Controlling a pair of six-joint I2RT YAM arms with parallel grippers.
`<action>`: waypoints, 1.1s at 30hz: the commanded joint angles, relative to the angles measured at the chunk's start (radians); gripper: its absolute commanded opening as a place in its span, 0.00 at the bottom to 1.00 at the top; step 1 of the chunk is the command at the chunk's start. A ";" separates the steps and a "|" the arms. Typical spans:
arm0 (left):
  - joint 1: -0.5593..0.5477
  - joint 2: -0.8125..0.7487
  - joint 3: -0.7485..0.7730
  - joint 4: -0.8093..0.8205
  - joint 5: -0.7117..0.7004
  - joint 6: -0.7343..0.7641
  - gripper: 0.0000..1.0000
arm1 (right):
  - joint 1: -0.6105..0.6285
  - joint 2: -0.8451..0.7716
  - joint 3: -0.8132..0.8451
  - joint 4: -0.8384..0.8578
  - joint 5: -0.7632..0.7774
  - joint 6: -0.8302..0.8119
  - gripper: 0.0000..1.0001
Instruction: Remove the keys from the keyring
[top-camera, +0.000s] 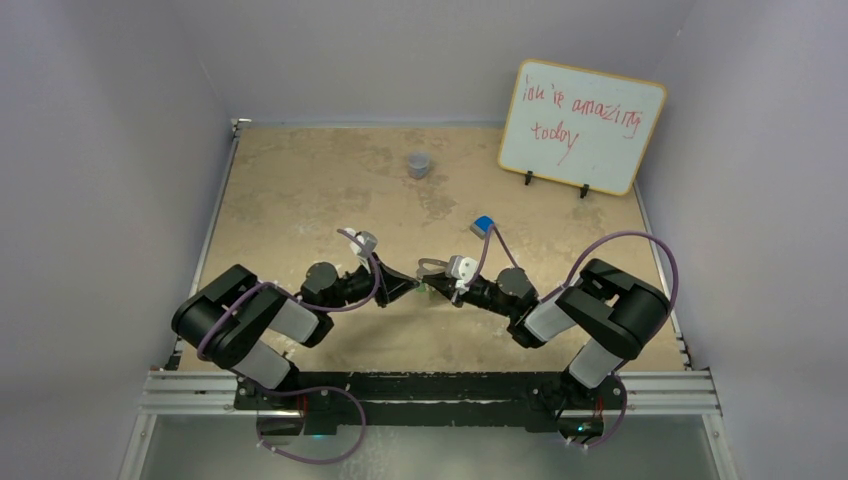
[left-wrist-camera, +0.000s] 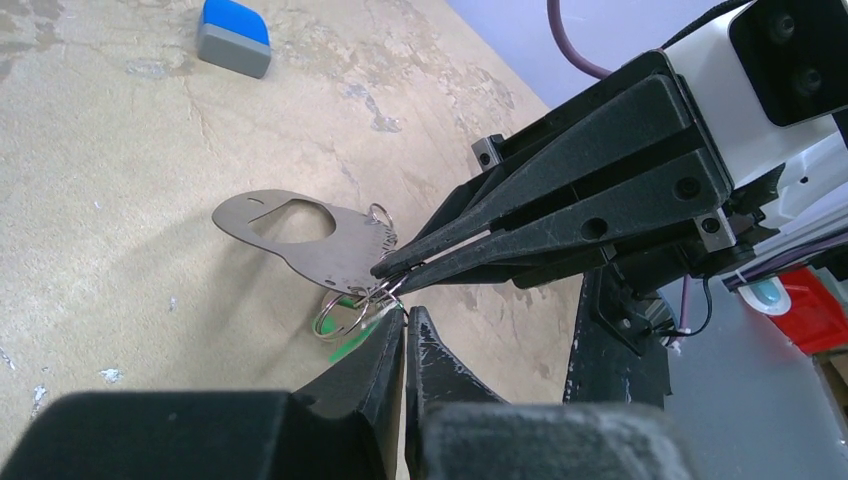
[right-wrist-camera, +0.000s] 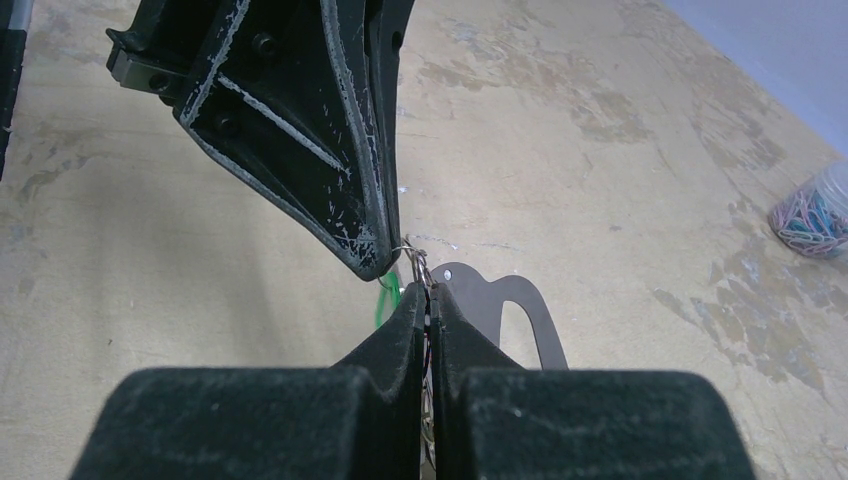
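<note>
Right gripper (left-wrist-camera: 385, 270): you have it closed tight, pinching the narrow end of the keyring (left-wrist-camera: 300, 235). The keyring sits near the blue block (left-wrist-camera: 233, 35), on the side towards the arm bases. Left gripper (left-wrist-camera: 405, 320): also closed, with its tips at the thin wire loop by the green keys (left-wrist-camera: 352, 343), just under the keyring. You cannot tell whether that loop is actually gripped.

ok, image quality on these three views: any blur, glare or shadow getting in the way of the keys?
Left wrist: keyring sharp, green keys slightly soft, left end effector blurred up close. Right wrist: right end effector out of focus and hiding part of the keyring. Top view: even soft light, no glare, keys too small to resolve.
</note>
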 joint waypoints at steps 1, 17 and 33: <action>0.003 -0.035 -0.002 0.001 0.008 0.037 0.00 | -0.005 -0.028 0.009 0.071 -0.014 0.005 0.00; 0.003 -0.129 -0.005 -0.170 -0.044 0.067 0.00 | -0.008 -0.041 0.006 0.040 -0.014 -0.066 0.00; 0.003 -0.203 -0.010 -0.246 -0.054 0.073 0.00 | -0.008 -0.008 -0.045 0.209 -0.043 -0.046 0.00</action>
